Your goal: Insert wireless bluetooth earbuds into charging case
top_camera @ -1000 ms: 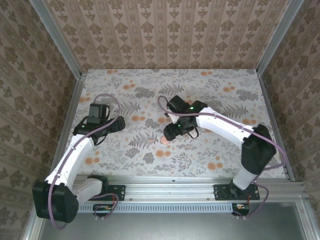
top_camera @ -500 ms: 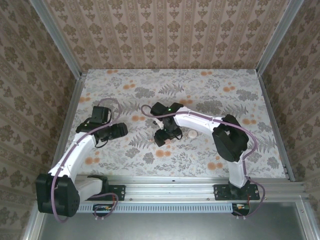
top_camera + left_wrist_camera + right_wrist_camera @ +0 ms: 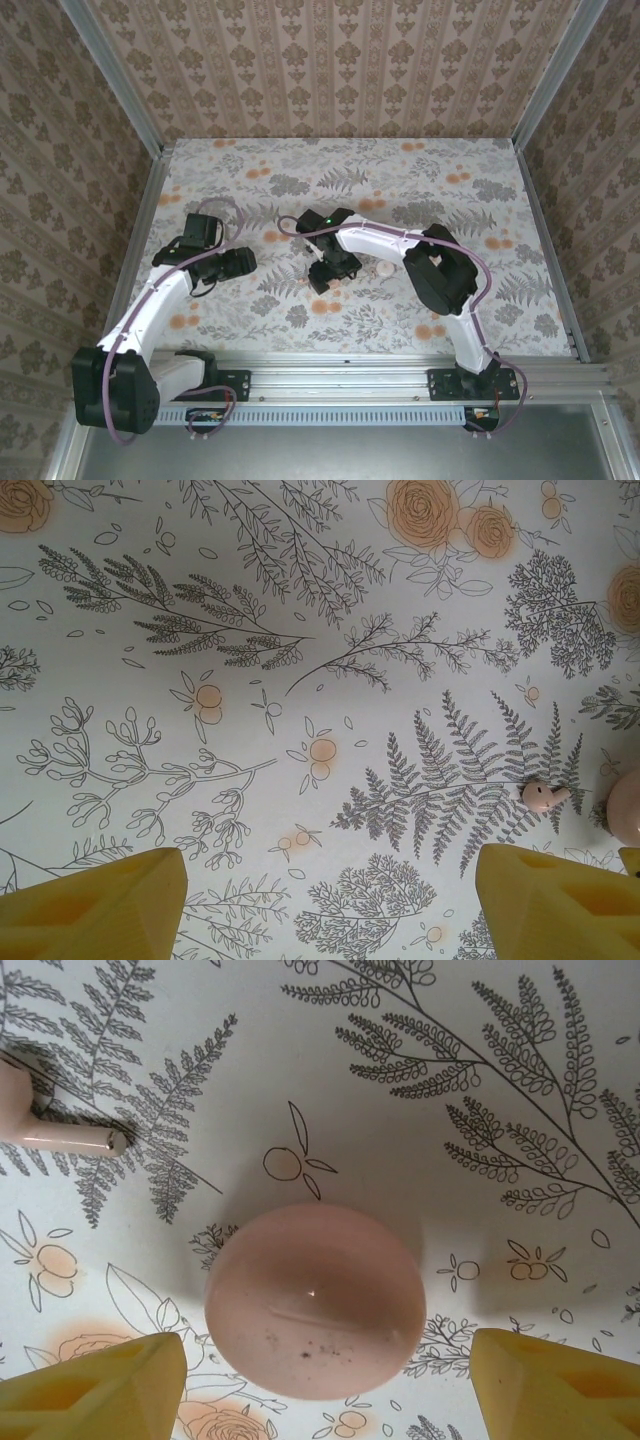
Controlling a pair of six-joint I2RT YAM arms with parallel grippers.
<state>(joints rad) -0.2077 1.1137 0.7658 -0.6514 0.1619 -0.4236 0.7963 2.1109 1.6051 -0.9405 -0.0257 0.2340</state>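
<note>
Jaws apart and empty, the right gripper (image 3: pixel 325 1382) hovers over a pink disc (image 3: pixel 315 1300); an earbud (image 3: pixel 60 1132) lies nearby on the table (image 3: pixel 400 1080). Closing here risks seizing the disc (the left gripper (image 3: pixel 330 900) also gapes empty).

The bench (image 3: pixel 450 160) is wearing a white print: grey line-drawn ferns and leaves, with pale orange roses and berries scattered through it. The walls (image 3: pixel 330 60) are showing a tan damask pattern on beige, and the frame rail (image 3: pixel 400 362) is looking silver-grey. My arms (image 3: pixel 150 300) are showing white links, black joints and purple cables, and a green light (image 3: pixel 328 218) is glowing on the right one. My left end effector (image 3: pixel 325 900) and right end effector (image 3: pixel 325 1360) are both showing yellow fingers. The pink disc (image 3: pixel 315 1300) is looking salmon, flecked with dark specks. The earbud (image 3: pixel 60 1135) is looking pinkish white with a silvery tip. The cream disc (image 3: pixel 383 269) is looking off-white.
</note>
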